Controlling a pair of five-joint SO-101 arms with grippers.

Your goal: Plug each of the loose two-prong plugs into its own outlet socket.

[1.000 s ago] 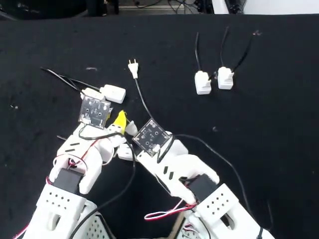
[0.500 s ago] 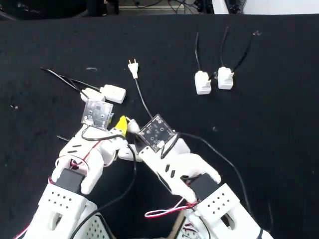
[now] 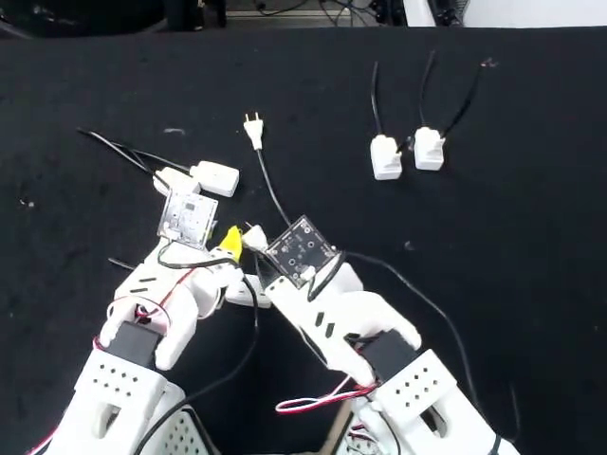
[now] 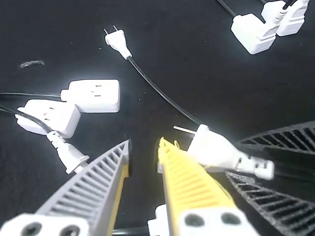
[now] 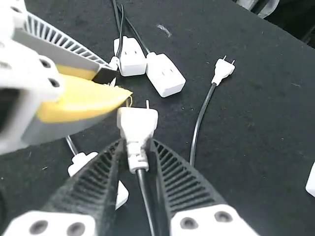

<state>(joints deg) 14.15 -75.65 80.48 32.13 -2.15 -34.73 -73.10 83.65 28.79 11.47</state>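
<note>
Black table cover; dark cables beyond far edge.

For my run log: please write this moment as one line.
right gripper: shut on plug | left gripper: open, empty | near outlet socket: empty

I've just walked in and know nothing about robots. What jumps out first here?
Two white arms meet over the black table: the right arm has its jaws shut on a white plug. The left arm holds its yellow-sided jaws open right beside it. Beyond them lie two white outlet sockets and a loose plug.
</note>
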